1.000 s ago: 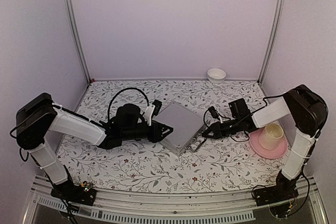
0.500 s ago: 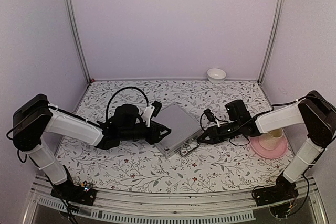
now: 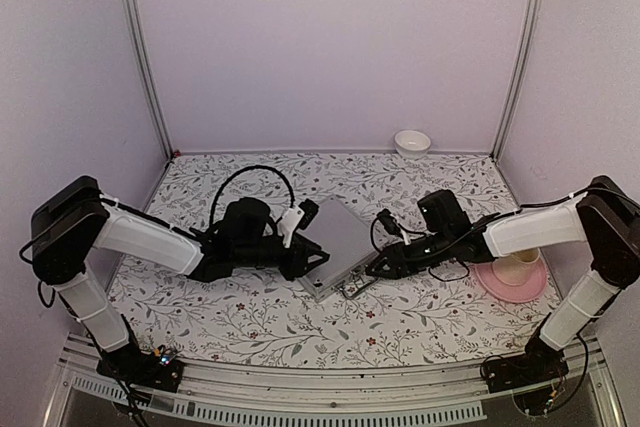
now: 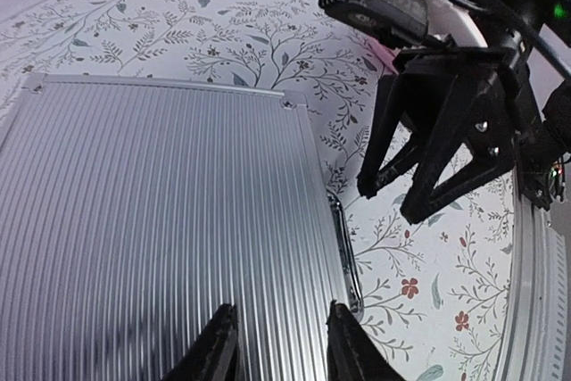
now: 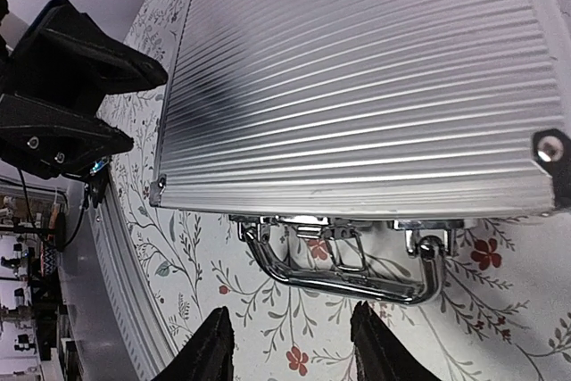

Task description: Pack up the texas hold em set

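The texas hold em set shows only as a closed ribbed silver briefcase (image 3: pixel 340 235) (image 4: pixel 161 220) (image 5: pixel 357 86), lying flat mid-table; its contents are hidden. A chrome handle (image 3: pixel 358 287) (image 4: pixel 346 252) (image 5: pixel 343 274) and latches sit on its near right edge. My left gripper (image 3: pixel 318 259) (image 4: pixel 281 332) (image 5: pixel 147 106) hovers over the lid's near corner, jaws apart, holding nothing. My right gripper (image 3: pixel 370 269) (image 4: pixel 397 202) (image 5: pixel 290 345) is open and faces the handle from the right, a short gap away, with nothing between its fingers.
A cream cup (image 3: pixel 522 262) stands on a pink plate (image 3: pixel 500 285) right of my right gripper. A small white bowl (image 3: pixel 412 142) sits by the back wall. The metal front rail (image 3: pixel 300 402) runs along the near edge.
My right gripper has moved left up to the case's handle and its jaws have spread wider. The case has shifted slightly left. The left gripper's jaws stay the same.
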`<state>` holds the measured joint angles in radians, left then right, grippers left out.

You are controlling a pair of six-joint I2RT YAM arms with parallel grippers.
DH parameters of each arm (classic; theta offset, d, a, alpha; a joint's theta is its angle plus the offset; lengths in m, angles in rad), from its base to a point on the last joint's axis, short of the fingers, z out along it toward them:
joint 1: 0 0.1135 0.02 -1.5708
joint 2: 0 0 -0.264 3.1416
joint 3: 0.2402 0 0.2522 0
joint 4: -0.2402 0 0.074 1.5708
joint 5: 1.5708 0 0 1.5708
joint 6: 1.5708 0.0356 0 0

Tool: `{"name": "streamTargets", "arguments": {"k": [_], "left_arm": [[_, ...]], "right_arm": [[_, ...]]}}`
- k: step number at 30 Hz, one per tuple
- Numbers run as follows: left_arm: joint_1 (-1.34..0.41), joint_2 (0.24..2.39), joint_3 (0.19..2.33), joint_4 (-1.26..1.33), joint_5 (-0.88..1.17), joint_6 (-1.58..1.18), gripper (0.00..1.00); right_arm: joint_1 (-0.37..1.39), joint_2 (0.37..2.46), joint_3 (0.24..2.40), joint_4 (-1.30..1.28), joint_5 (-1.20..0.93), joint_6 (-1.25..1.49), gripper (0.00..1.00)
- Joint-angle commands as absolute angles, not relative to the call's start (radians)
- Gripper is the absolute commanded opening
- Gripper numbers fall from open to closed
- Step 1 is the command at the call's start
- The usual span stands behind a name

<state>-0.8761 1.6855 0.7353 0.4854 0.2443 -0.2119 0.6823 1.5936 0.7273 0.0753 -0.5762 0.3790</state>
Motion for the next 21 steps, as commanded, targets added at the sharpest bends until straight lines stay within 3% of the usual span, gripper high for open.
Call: {"name": "streamTargets", "arguments": {"k": [1, 7, 13, 21], "left_arm": [[-0.845, 1.678, 0.705, 0.558, 0.267, -0.22, 0.34], [-0.833, 1.619, 0.635, 0.627, 0.243, -0.284, 0.34], [-0.844, 1.584, 0.588, 0.68, 0.213, -0.303, 0.36], [-0.897, 1.53, 0.59, 0.635, 0.134, -0.246, 0.52]], "right_arm": [[0.715, 1.657, 0.777, 0.096, -0.539, 0.402, 0.45], [0.691, 1.631, 0.748, 0.101, -0.503, 0.401, 0.5], [0.59, 1.636, 0.7, 0.164, -0.597, 0.392, 0.52], [0.571, 1.75, 0.746, 0.208, -0.686, 0.337, 0.54]]}}
